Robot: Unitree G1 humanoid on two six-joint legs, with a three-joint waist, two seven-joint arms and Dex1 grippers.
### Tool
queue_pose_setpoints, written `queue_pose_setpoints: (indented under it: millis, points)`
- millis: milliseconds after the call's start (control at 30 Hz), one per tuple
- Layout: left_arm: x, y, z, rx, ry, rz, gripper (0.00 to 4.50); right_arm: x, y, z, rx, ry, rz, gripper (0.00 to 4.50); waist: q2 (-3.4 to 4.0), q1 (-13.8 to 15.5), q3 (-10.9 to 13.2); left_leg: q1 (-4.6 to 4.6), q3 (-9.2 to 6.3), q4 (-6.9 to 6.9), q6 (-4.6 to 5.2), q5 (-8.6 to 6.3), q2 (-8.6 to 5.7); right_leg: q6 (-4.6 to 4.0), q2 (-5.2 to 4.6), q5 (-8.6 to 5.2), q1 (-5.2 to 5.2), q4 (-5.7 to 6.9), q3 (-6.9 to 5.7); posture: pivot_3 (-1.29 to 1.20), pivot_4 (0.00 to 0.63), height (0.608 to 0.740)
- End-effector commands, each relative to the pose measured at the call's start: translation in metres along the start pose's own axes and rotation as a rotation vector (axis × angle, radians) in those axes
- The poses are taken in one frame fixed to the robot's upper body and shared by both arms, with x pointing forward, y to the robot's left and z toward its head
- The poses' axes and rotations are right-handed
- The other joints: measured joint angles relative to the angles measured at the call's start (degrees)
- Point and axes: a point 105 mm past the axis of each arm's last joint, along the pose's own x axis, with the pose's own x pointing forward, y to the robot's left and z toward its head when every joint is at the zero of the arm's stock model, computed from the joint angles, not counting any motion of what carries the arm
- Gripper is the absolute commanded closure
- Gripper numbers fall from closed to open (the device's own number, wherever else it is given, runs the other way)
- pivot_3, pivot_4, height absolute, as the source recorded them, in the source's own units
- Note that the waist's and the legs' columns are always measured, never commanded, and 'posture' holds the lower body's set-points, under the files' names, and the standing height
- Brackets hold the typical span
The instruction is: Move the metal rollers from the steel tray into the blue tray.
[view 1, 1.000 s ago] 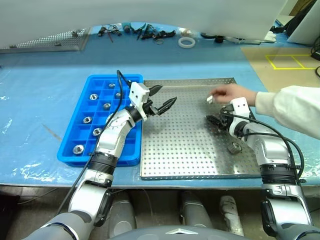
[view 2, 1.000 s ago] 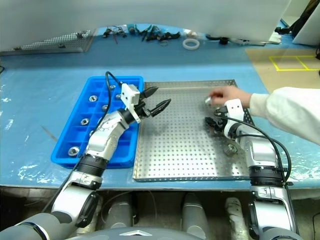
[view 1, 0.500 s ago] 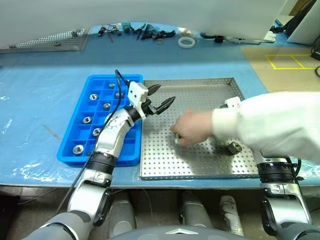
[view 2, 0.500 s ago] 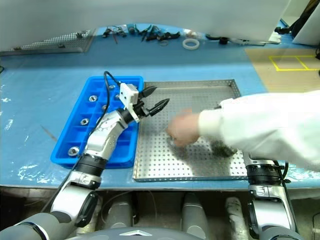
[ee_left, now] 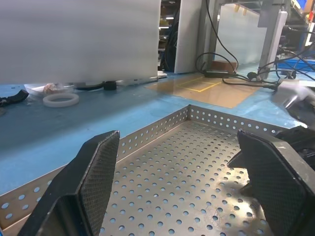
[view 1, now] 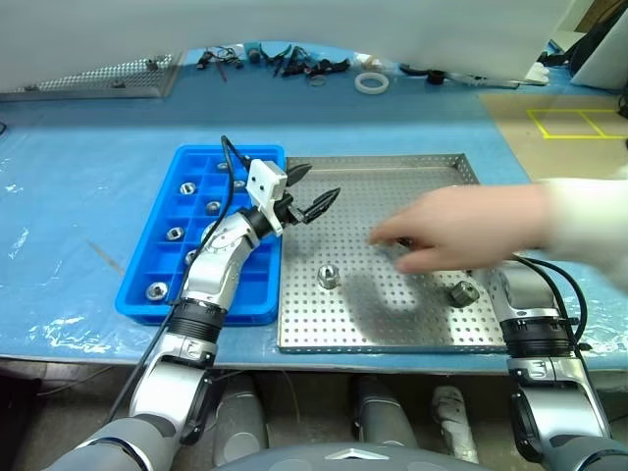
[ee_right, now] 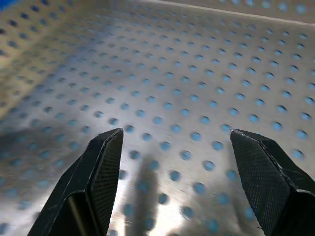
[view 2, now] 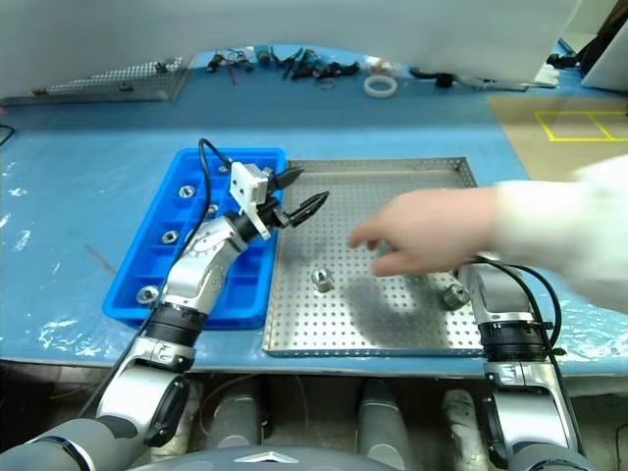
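On the blue-covered desk (view 1: pixel 78 167) the steel tray (view 1: pixel 392 165) lies with its left rim against the blue tray (view 1: pixel 196 157). Two metal rollers (view 1: pixel 328 278) rest on the steel tray's perforated floor: one left of centre, the other (view 1: pixel 463 292) near the front right corner. More rollers sit in compartments along the blue tray's left half. The left tool (view 1: pixel 309 193) hovers over the steel tray's left edge, fingers spread and empty. The right tool (ee_right: pixel 182 147), seen in its wrist view, is also spread and empty above the tray floor. A person's hand (view 1: pixel 461 228) reaches across the tray's right half, above the right arm.
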Motion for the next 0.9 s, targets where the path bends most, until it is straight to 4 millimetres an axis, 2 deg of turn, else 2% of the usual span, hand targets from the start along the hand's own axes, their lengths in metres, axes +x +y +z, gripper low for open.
queue_pose_setpoints:
  millis: [33, 167, 233, 367, 500, 533, 667, 767, 900]
  points:
    - [-0.005, 0.003, 0.018, 0.005, -0.054, -0.008, 0.47, -0.002, 0.034, 0.026, -0.092, -0.1, 0.163, 0.87, -0.01, -0.03, 0.0, 0.0, 0.0, -0.01, 0.0, 0.0, 0.01, 0.0, 0.0, 0.0, 0.0, 0.0, 0.0, -0.13, 0.15, 0.74]
    - [-0.019, 0.007, 0.019, 0.024, -0.027, -0.012, 0.47, -0.001, 0.07, 0.038, -0.106, -0.135, 0.351, 0.87, -0.01, -0.03, 0.0, 0.02, 0.0, -0.07, -0.01, 0.0, 0.01, -0.02, 0.01, 0.01, -0.01, 0.0, -0.01, -0.1, 0.15, 0.74]
    - [-0.026, 0.014, 0.021, 0.037, -0.018, 0.013, 0.47, 0.001, 0.081, 0.039, -0.112, -0.127, 0.411, 0.87, -0.01, 0.12, 0.01, 0.03, 0.0, -0.11, -0.01, 0.0, 0.01, 0.02, 0.0, -0.02, -0.01, 0.0, -0.02, -0.07, 0.15, 0.74]
    - [-0.04, 0.028, 0.028, 0.077, -0.01, 0.078, 0.47, 0.01, 0.101, 0.023, -0.155, -0.033, 0.521, 0.87, -0.05, 0.27, 0.02, 0.02, 0.0, -0.11, -0.02, 0.01, 0.01, 0.18, 0.0, -0.11, 0.0, 0.01, -0.02, -0.01, 0.15, 0.74]
    - [-0.052, 0.036, 0.033, 0.1, -0.004, 0.132, 0.47, 0.009, 0.119, 0.004, -0.168, 0.061, 0.646, 0.87, -0.05, 0.84, 0.02, 0.0, -0.01, -0.15, -0.03, 0.01, 0.01, 0.2, -0.01, -0.12, -0.01, 0.0, -0.04, 0.05, 0.15, 0.74]
    - [-0.055, 0.036, 0.032, 0.103, 0.0, 0.141, 0.47, 0.01, 0.121, -0.001, -0.17, 0.085, 0.662, 0.87, -0.06, 1.02, 0.02, 0.0, -0.01, -0.16, -0.03, 0.01, 0.01, 0.13, -0.01, -0.09, 0.0, -0.01, -0.04, 0.05, 0.15, 0.74]
    - [-0.065, 0.033, 0.033, 0.112, 0.009, 0.175, 0.47, 0.028, 0.106, -0.025, -0.236, 0.18, 0.567, 0.87, -0.11, 1.82, 0.04, 0.02, -0.01, -0.26, -0.06, 0.02, 0.02, -0.05, -0.01, 0.01, -0.03, 0.0, -0.08, 0.1, 0.15, 0.74]
    - [-0.069, 0.035, 0.035, 0.117, 0.012, 0.2, 0.47, 0.031, 0.1, -0.036, -0.291, 0.224, 0.561, 0.87, -0.18, 2.33, 0.01, 0.02, -0.02, -0.26, -0.09, 0.04, 0.02, 0.05, -0.01, -0.05, -0.03, 0.02, -0.09, 0.12, 0.15, 0.74]
    - [-0.078, 0.044, 0.044, 0.148, 0.004, 0.265, 0.47, 0.037, 0.103, -0.022, -0.26, 0.16, 0.591, 1.75, -0.23, 3.04, -0.01, 0.15, -0.04, -0.26, -0.1, 0.05, 0.02, 0.29, -0.01, -0.19, 0.04, 0.05, -0.07, 0.14, 0.15, 0.74]
